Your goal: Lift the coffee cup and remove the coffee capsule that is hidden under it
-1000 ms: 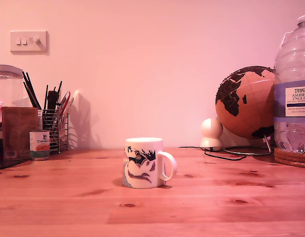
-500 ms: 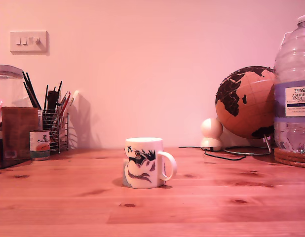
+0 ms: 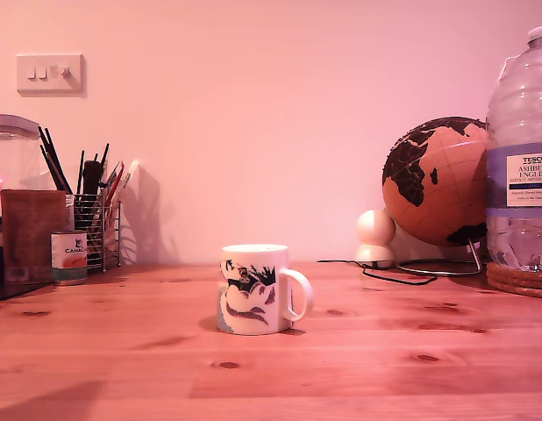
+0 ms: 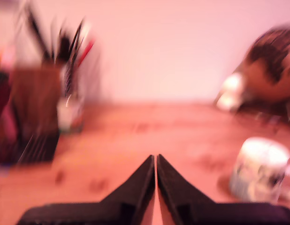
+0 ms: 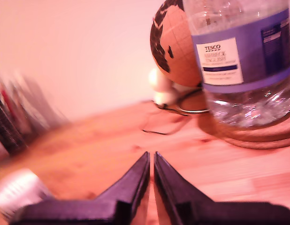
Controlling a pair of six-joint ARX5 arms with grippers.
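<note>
The coffee cup [image 3: 256, 288], a white mug with a dark printed picture and a loop handle, stands on the wooden table [image 3: 359, 368] in the middle of the exterior view. It also shows blurred in the first wrist view [image 4: 260, 171]. The coffee capsule is hidden. Neither arm appears in the exterior view. My first gripper [image 4: 156, 158] is shut with nothing in it, hanging over bare table well short of the cup. My second gripper [image 5: 151, 153] is also shut and empty, above the table near the water bottle [image 5: 243, 61]. A blurred white shape [image 5: 18, 193] there may be the cup.
At the exterior view's left stand a wire pen holder [image 3: 100, 224], a small printed tin can [image 3: 69, 256], a brown box [image 3: 30, 232] and a glass jar [image 3: 12, 153]. At its right are a globe [image 3: 433, 180], a white ornament [image 3: 376, 237], a black cable [image 3: 385, 274] and the large bottle [image 3: 521, 158].
A dark shadow has appeared on the table at the exterior view's lower left corner. The cup has not moved.
</note>
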